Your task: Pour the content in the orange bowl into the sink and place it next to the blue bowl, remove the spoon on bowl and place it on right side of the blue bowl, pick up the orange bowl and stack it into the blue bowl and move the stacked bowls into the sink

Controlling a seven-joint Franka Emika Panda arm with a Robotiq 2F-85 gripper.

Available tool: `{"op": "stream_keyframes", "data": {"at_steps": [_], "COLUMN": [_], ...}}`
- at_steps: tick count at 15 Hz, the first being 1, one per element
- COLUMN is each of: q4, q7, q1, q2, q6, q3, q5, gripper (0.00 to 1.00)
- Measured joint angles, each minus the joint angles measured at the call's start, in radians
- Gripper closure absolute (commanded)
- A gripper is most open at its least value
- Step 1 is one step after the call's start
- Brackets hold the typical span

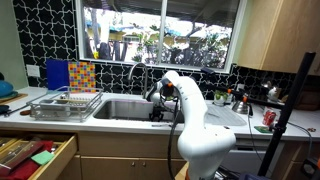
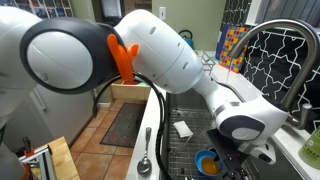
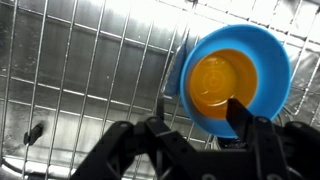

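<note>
Though released, hand (image 3: pixel 196 113) astride the rim of orange bowl (image 3: pixel 215 80) nested in blue bowl (image 3: pixel 270 55)

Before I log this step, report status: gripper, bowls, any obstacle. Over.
Gripper open, jaws astride the bowl rim. Orange bowl nested in blue bowl, on the grid in the sink. No obstacle seen.

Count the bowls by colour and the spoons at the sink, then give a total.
Blue bowl: 1
Orange bowl: 1, nested inside the blue one
Spoon: 1, on the counter edge
Total: 3
</note>
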Motion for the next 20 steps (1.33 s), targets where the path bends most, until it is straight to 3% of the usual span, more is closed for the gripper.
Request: {"op": "stream_keyframes", "data": {"at_steps": [4, 10, 14, 20], "q4": [-0.008, -0.052, -0.106, -0.185], "q7": [0.087, 0.273, 0.363, 0.377], "q1": [0.019, 0.103, 0.158, 0.180], "q2": [-0.121, -0.342, -0.448, -0.574], "q6": [-0.073, -0.236, -0.246, -0.251], "q3": [-0.015, -0.060, -0.081, -0.091], "q5": [-0.005, -0.058, -0.135, -0.180], "gripper": [0.00, 0.00, 0.00, 0.00]}}
